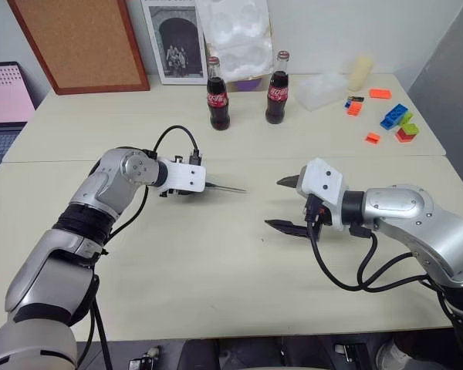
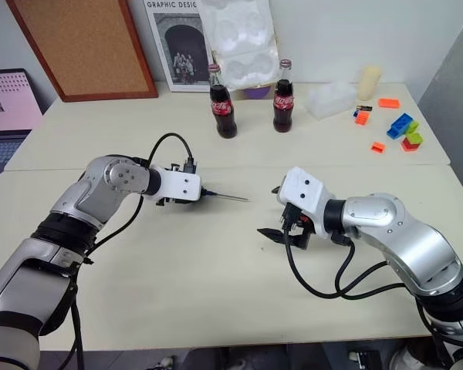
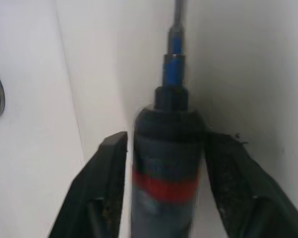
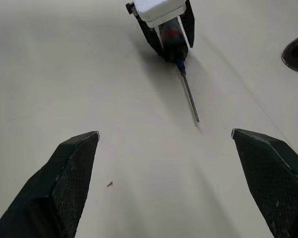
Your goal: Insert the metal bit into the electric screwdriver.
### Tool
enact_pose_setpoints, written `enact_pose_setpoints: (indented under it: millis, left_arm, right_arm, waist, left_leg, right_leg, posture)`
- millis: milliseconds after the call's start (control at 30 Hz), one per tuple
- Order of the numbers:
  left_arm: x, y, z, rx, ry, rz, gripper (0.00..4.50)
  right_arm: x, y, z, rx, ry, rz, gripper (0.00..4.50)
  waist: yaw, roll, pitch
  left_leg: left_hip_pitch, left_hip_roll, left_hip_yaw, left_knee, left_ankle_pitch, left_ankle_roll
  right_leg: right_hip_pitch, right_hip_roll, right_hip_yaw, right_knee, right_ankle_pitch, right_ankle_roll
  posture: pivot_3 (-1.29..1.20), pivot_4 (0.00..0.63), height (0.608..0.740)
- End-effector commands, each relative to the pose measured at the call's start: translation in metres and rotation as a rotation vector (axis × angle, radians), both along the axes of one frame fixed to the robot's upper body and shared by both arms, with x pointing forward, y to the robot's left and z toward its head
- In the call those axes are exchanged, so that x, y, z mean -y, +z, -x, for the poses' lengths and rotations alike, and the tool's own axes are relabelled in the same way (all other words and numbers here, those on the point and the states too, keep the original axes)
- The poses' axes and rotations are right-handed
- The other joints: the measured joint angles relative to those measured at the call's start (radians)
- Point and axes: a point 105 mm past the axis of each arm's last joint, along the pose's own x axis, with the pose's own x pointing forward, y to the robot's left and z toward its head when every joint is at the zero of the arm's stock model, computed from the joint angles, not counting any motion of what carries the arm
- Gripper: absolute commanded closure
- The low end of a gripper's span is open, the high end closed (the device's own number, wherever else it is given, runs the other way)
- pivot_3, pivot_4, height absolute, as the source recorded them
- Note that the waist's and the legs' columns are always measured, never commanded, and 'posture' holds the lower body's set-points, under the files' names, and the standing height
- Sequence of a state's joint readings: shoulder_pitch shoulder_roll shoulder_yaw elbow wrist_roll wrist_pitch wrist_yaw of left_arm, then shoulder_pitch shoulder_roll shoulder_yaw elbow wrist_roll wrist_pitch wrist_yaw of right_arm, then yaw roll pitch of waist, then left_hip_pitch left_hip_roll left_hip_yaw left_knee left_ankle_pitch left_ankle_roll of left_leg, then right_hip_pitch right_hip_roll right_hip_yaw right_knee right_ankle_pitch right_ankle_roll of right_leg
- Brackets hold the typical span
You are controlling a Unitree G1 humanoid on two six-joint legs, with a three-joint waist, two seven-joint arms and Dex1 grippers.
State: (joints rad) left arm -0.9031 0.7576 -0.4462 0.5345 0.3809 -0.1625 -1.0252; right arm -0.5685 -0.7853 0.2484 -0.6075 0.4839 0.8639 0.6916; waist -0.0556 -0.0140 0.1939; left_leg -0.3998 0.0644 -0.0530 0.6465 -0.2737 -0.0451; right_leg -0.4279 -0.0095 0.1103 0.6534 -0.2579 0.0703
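Note:
The electric screwdriver [image 3: 169,163], black with a red band and a bluish tip, lies low on the cream table [image 1: 216,277] between the fingers of my left gripper [image 4: 171,47]. Those jaws stand slightly apart from its body, with a thin gap on each side. The metal bit [image 1: 230,189] sticks straight out of the screwdriver's front, pointing toward the table's middle, and its far end rests on the surface [image 4: 190,101]. My right gripper [image 1: 276,203] hovers a hand's width from the bit's end, facing it, wide open with nothing between its fingers.
Two cola bottles [image 1: 218,96] [image 1: 276,91] stand at the back centre. Coloured toy bricks [image 1: 393,117] lie at the back right beside a clear plastic box [image 1: 322,89]. A corkboard [image 1: 81,42] and a picture lean on the wall; a laptop [image 1: 4,100] sits far left.

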Motion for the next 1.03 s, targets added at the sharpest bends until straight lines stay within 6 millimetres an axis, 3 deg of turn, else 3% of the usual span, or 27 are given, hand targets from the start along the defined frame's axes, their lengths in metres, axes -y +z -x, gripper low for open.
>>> enact_pose_setpoints:
  millis: [33, 167, 233, 367, 467, 633, 733, 900, 1033]
  left_arm:
    - [-0.004, -0.026, 0.009, -0.11, 0.004, -0.012, 1.23]
    - [0.005, -0.019, 0.009, -0.114, 0.007, 0.087, 0.29]
    - [0.012, -0.003, 0.007, -0.094, 0.02, 0.203, 0.01]
    - [0.01, 0.024, 0.009, -0.062, 0.065, 0.389, 0.01]
    - [-0.008, 0.042, 0.02, -0.051, 0.133, 0.533, 0.01]
    - [-0.05, 0.041, 0.056, -0.07, 0.216, 0.497, 0.01]
    - [-0.064, 0.041, 0.081, -0.086, 0.264, 0.515, 0.01]
    - [-0.072, 0.038, 0.113, -0.12, 0.326, 0.567, 0.01]
    - [-0.075, 0.038, 0.126, -0.136, 0.367, 0.599, 0.01]
  right_arm:
    - [-0.001, 0.013, 0.003, 0.048, 0.016, -0.015, 0.0]
    - [0.0, 0.014, 0.003, 0.047, 0.015, -0.017, 0.0]
    - [0.002, 0.016, 0.003, 0.049, 0.011, -0.021, 0.0]
    - [0.007, 0.019, 0.003, 0.059, 0.003, -0.037, 0.0]
    - [0.014, 0.025, 0.007, 0.075, 0.014, -0.074, 0.0]
    - [0.038, 0.024, 0.013, 0.085, 0.028, -0.065, 0.0]
    - [0.06, 0.019, 0.015, 0.073, 0.021, -0.029, 0.0]
    - [0.095, 0.022, 0.015, 0.042, -0.036, -0.03, 0.0]
    - [0.115, 0.023, 0.014, 0.031, -0.076, -0.022, 0.0]
  waist:
    - [0.0, 0.0, 0.0]
    - [0.0, 0.0, 0.0]
    - [0.001, 0.001, -0.001]
    - [0.001, 0.0, 0.0]
    - [0.0, 0.0, 0.0]
    - [-0.004, 0.001, 0.0]
    - [-0.001, 0.0, 0.0]
    - [0.012, 0.0, 0.0]
    - [0.015, 0.0, 0.0]
  left_leg:
    - [0.0, 0.0, 0.0, 0.0, 0.0, 0.0]
    - [0.002, 0.0, 0.0, 0.001, 0.0, 0.0]
    - [0.003, 0.0, 0.0, 0.002, 0.0, 0.0]
    - [0.002, 0.0, -0.001, 0.006, 0.0, 0.0]
    - [0.0, 0.0, -0.003, 0.008, 0.0, 0.0]
    - [0.001, 0.0, -0.004, 0.009, 0.0, 0.0]
    - [0.001, 0.001, -0.004, 0.009, 0.0, 0.0]
    - [0.001, 0.001, -0.005, 0.015, 0.0, 0.0]
    - [0.003, 0.001, -0.004, 0.016, 0.0, 0.0]
  right_leg:
    - [0.0, 0.0, 0.0, 0.001, 0.0, 0.0]
    - [0.001, 0.0, 0.0, 0.005, 0.0, 0.0]
    - [0.001, 0.0, 0.0, 0.007, 0.0, 0.0]
    - [0.001, 0.0, -0.001, 0.009, 0.0, 0.0]
    - [0.001, 0.0, -0.002, 0.01, 0.0, 0.0]
    - [0.001, 0.0, -0.003, 0.011, 0.0, 0.0]
    - [0.003, 0.0, -0.004, 0.01, 0.0, 0.0]
    - [0.006, -0.001, -0.006, 0.01, -0.001, 0.0]
    - [0.008, -0.001, -0.006, 0.011, -0.002, 0.002]
  posture:
    - [0.0, 0.15, 0.74]
    - [0.0, 0.15, 0.74]
    - [0.0, 0.15, 0.74]
    - [0.0, 0.15, 0.74]
    - [0.0, 0.15, 0.74]
    - [0.0, 0.15, 0.74]
    - [0.0, 0.15, 0.74]
    - [0.0, 0.15, 0.74]
    - [0.0, 0.15, 0.74]
